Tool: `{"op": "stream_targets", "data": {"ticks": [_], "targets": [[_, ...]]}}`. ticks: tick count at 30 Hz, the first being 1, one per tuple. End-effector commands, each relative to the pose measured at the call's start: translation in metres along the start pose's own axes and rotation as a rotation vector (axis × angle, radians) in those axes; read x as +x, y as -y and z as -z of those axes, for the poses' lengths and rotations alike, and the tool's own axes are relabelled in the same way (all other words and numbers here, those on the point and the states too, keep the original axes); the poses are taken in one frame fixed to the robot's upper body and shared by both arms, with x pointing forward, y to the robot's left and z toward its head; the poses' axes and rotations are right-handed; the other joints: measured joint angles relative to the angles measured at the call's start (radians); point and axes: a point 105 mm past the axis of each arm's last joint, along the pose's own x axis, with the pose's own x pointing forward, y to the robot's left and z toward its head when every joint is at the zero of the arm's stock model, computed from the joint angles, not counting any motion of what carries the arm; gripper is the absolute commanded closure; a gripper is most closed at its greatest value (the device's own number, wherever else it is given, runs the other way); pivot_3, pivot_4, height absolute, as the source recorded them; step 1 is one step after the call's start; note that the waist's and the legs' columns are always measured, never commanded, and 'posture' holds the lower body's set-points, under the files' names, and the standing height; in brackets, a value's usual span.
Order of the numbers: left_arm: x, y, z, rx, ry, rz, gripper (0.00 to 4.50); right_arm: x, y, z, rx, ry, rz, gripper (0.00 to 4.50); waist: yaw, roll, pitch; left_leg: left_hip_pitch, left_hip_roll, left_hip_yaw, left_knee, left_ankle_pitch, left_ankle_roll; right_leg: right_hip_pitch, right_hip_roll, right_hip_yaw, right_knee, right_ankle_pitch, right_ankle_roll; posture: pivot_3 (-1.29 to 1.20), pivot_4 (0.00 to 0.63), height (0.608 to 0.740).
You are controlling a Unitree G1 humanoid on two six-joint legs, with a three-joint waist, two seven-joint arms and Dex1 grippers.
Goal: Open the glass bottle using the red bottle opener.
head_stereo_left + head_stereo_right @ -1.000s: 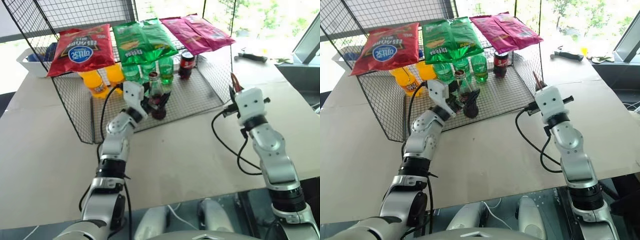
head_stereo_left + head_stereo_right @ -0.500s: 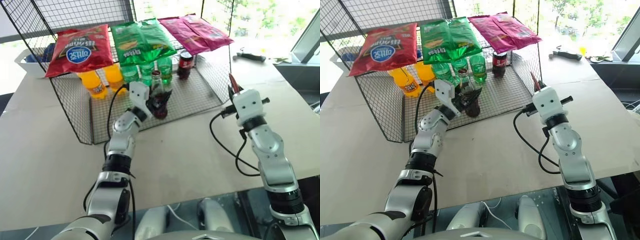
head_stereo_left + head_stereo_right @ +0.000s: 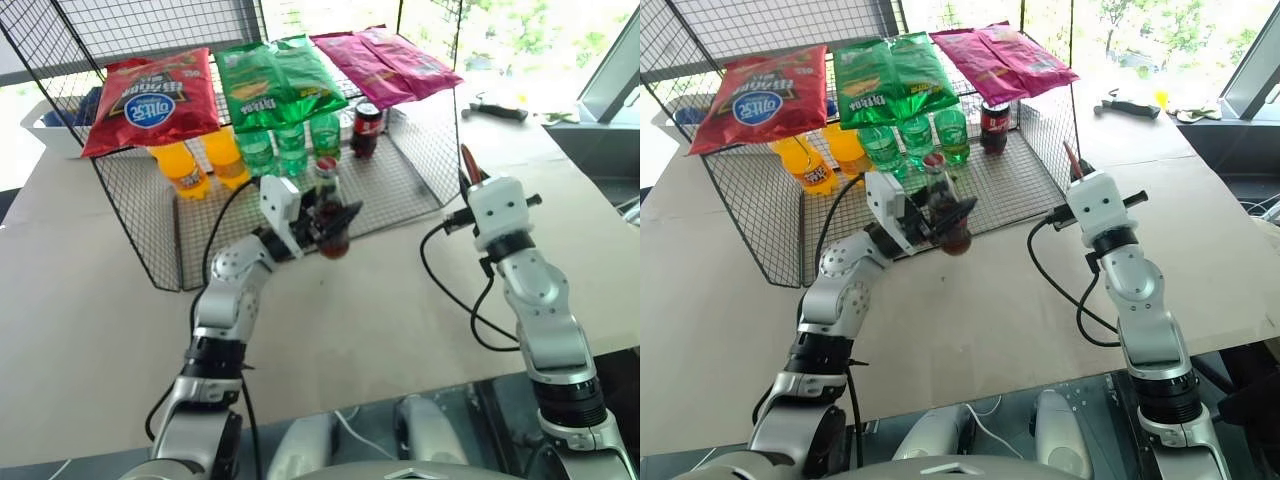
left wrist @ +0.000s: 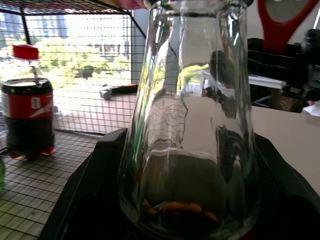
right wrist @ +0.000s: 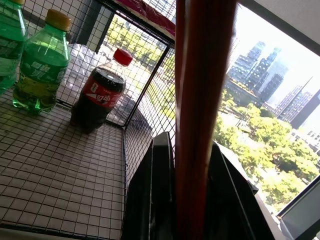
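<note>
The left gripper (image 3: 333,222) holds the bottle (image 3: 329,210) just in front of the wire rack (image 3: 400,185). The right gripper (image 3: 470,175) is clamped on the opener (image 5: 200,100), right of the rack.

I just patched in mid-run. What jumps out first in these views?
The left gripper holds the glass bottle at the front edge of the wire rack. To its right, the right gripper is shut on the red bottle opener, raised upright. Three bright chip bags lie atop the rack, soda bottles beneath.

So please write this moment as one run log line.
left claw: holds glass bottle | right claw: holds red bottle opener
</note>
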Motion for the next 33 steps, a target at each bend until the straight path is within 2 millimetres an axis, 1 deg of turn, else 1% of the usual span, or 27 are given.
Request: {"op": "stream_targets", "data": {"ticks": [1, 4, 9, 10, 11, 12, 13, 14, 18, 25, 27, 33], "targets": [[0.004, 0.018, -0.015, 0.039, 0.032, 0.092, 2.00, 0.003, 0.012, -0.013, -0.020, 0.057, 0.037, 4.50, 0.000, 0.000, 0.000, 0.000, 0.000, 0.000, 0.000, 0.000, 0.000, 0.000, 0.000, 0.000, 0.000, 0.000, 0.000, 0.00, 0.150, 0.740], [0.004, 0.018, -0.011, 0.045, 0.017, 0.082, 2.00, 0.003, 0.012, -0.013, -0.021, 0.062, 0.039, 4.50, -0.001, 0.000, 0.000, 0.000, 0.000, 0.000, 0.000, 0.000, 0.000, 0.000, 0.000, 0.000, 0.001, 0.000, 0.000, 0.00, 0.150, 0.740], [0.002, 0.017, -0.011, 0.039, 0.029, 0.059, 2.00, 0.005, 0.012, -0.016, -0.020, 0.071, 0.038, 4.50, -0.001, 0.000, 0.000, 0.000, 0.000, 0.000, 0.000, 0.000, 0.000, 0.000, 0.000, 0.000, 0.001, 0.000, 0.000, 0.00, 0.150, 0.740], [0.001, 0.017, -0.011, 0.038, 0.032, 0.054, 0.98, 0.005, 0.011, -0.017, -0.021, 0.074, 0.036, 4.50, -0.001, 0.000, 0.000, 0.000, 0.000, 0.000, 0.000, 0.000, 0.000, 0.000, 0.000, 0.000, 0.001, 0.000, 0.000, 0.00, 0.150, 0.740], [0.000, 0.016, -0.011, 0.045, 0.036, 0.040, 0.34, 0.005, 0.011, -0.017, -0.021, 0.076, 0.034, 4.50, -0.001, 0.000, 0.000, 0.000, 0.000, 0.001, 0.000, 0.000, 0.000, 0.000, 0.000, 0.000, 0.001, 0.000, 0.000, 0.00, 0.150, 0.740], [-0.001, 0.016, -0.010, 0.046, 0.038, 0.032, 0.19, 0.005, 0.010, -0.017, -0.022, 0.076, 0.031, 4.50, -0.001, 0.000, 0.000, 0.000, 0.000, 0.001, 0.000, 0.000, 0.000, 0.000, 0.000, 0.000, 0.001, 0.000, 0.000, 0.00, 0.150, 0.740], [-0.003, 0.017, -0.010, 0.051, 0.047, 0.024, 0.17, 0.005, 0.010, -0.016, -0.024, 0.076, 0.029, 4.50, 0.000, 0.000, 0.000, 0.000, 0.000, 0.001, 0.000, 0.000, 0.000, 0.000, 0.000, 0.000, 0.001, 0.000, 0.000, 0.00, 0.150, 0.740], [-0.004, 0.019, -0.011, 0.049, 0.061, 0.021, 0.03, 0.006, 0.010, -0.015, -0.025, 0.075, 0.028, 4.50, 0.000, 0.000, 0.000, 0.000, 0.000, 0.001, 0.001, 0.000, 0.000, 0.000, 0.000, 0.001, 0.001, 0.000, 0.000, 0.00, 0.150, 0.740], [-0.009, 0.021, -0.018, 0.049, 0.116, -0.001, 0.03, 0.007, 0.010, -0.014, -0.030, 0.077, 0.023, 4.50, 0.001, 0.000, 0.000, 0.000, 0.000, 0.001, 0.001, 0.000, 0.000, 0.000, 0.000, 0.001, 0.001, 0.000, 0.000, 0.00, 0.150, 0.740], [-0.010, 0.018, -0.034, 0.040, 0.205, -0.034, 0.03, 0.008, 0.006, -0.012, -0.034, 0.081, 0.003, 4.50, 0.000, 0.000, 0.000, 0.000, 0.000, 0.001, 0.001, 0.000, 0.000, 0.000, 0.000, 0.001, 0.001, 0.000, 0.000, 0.00, 0.150, 0.740], [-0.011, 0.018, -0.035, 0.033, 0.211, -0.040, 0.03, 0.009, 0.005, -0.012, -0.036, 0.085, -0.003, 4.50, 0.000, 0.000, 0.000, 0.000, 0.000, 0.002, 0.001, 0.000, 0.000, 0.000, 0.000, 0.001, 0.001, 0.000, 0.000, 0.00, 0.150, 0.740], [-0.016, 0.024, -0.027, 0.017, 0.174, -0.016, 0.03, 0.012, 0.001, -0.013, -0.040, 0.097, -0.022, 4.50, -0.001, 0.000, 0.000, 0.001, 0.000, 0.002, 0.001, 0.000, 0.000, 0.000, 0.000, 0.001, 0.001, 0.000, 0.000, 0.00, 0.150, 0.740]]}}
